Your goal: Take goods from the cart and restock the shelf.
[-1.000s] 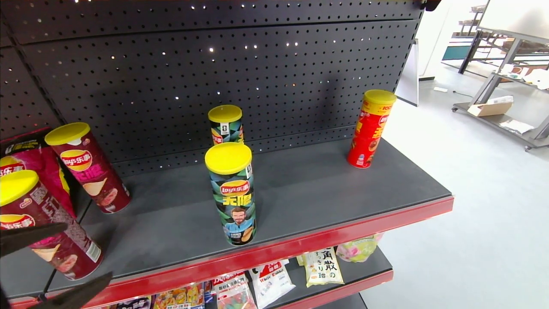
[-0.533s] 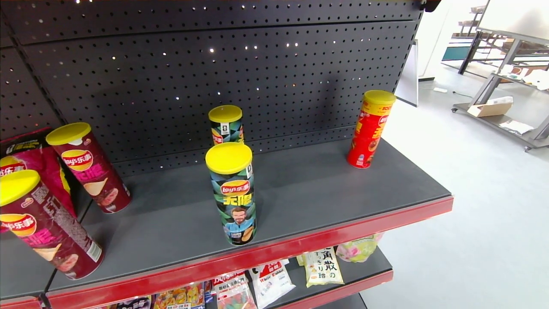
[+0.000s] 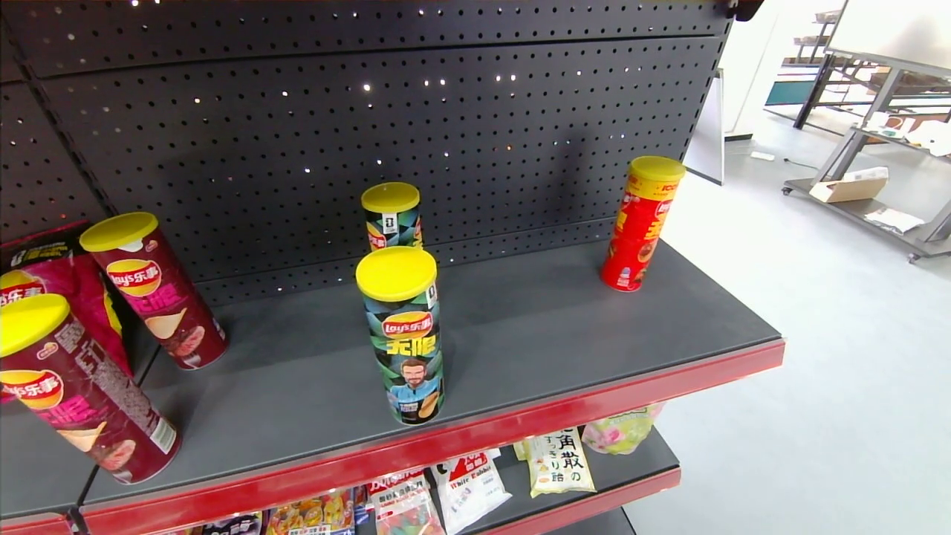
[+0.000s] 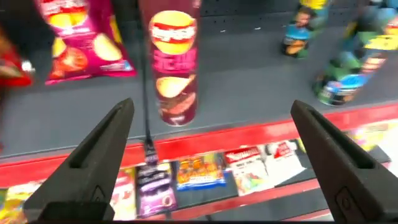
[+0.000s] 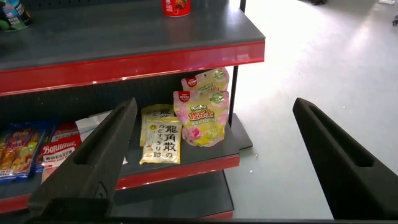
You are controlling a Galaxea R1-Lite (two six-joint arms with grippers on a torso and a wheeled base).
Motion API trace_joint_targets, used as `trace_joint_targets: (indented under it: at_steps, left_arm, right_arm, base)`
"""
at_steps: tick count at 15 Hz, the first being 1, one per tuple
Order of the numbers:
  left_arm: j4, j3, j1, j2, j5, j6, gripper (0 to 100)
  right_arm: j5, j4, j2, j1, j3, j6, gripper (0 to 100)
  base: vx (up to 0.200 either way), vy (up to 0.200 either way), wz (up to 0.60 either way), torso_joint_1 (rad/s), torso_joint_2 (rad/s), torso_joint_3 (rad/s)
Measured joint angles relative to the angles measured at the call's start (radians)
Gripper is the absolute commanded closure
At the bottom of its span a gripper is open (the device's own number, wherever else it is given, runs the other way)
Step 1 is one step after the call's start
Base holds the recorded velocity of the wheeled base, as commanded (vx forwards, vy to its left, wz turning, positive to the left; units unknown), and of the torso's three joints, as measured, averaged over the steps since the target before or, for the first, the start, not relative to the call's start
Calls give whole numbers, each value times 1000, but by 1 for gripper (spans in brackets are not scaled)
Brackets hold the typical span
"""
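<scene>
The grey shelf board (image 3: 565, 327) with a red front edge carries several crisp cans. Two maroon cans (image 3: 152, 286) (image 3: 70, 386) stand at the left, two green-black cans (image 3: 401, 334) (image 3: 391, 215) in the middle, and a red can (image 3: 640, 223) at the right. My left gripper (image 4: 211, 104) is open and holds nothing, out in front of the shelf edge facing a maroon can (image 4: 175, 68). My right gripper (image 5: 214, 102) is open too, lower down, facing the shelf below, with the red can's base (image 5: 176, 6) above it.
A purple crisp bag (image 4: 84, 40) leans at the shelf's left. Snack bags (image 5: 202, 106) (image 5: 161, 134) lie on the lower shelf. A black pegboard (image 3: 371, 111) backs the shelf. Open floor (image 3: 832, 334) lies to the right, with a metal rack (image 3: 877, 178) beyond.
One second ago my left gripper's open fingers showed at the head view's lower left beside the near maroon can; they have since drawn back out of that view. The cans have not moved.
</scene>
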Motion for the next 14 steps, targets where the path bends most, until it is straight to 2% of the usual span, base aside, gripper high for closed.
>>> trace_joint_targets:
  at_steps: [5,13,14]
  left_arm:
    - [0,40,1,-48,-4,4,0]
    - [-1,80,1,-73,-9,7,0]
    - [-1,82,1,-74,-8,7,0]
  right_arm:
    - [2,0,0,0,0,-2,0]
    - [1,0,0,0,0,-3,0]
    - [1,0,0,0,0,-2,0]
  base:
    - [0,0,0,0,0,0]
    - [0,0,600,4,3,2]
    - [0,0,0,0,0,0]
